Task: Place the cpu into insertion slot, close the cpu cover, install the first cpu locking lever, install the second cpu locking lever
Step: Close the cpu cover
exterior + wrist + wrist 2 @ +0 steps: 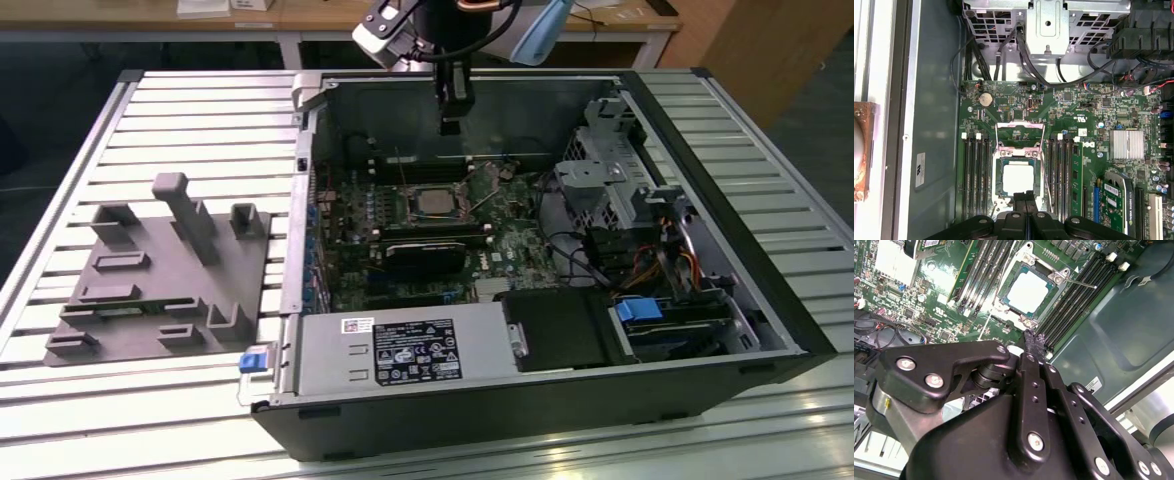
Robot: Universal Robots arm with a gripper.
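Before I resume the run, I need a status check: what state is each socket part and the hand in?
cpu: seated, lying flat.
cpu cover: swung up off the cpu.
locking levers: both look unlatched, swung out.
hand: shut, empty, above the board.

Entry: my gripper [1033, 338] is built of matte black linkage plates [969, 360], rounded at the joints and pinned with silver screws [1035, 441]. Its two slim black fingers [1020, 200] lie flush together. Just above the gripper, my wrist housing [390, 28] is silver-grey, with a light-blue cap [547, 32] alongside.
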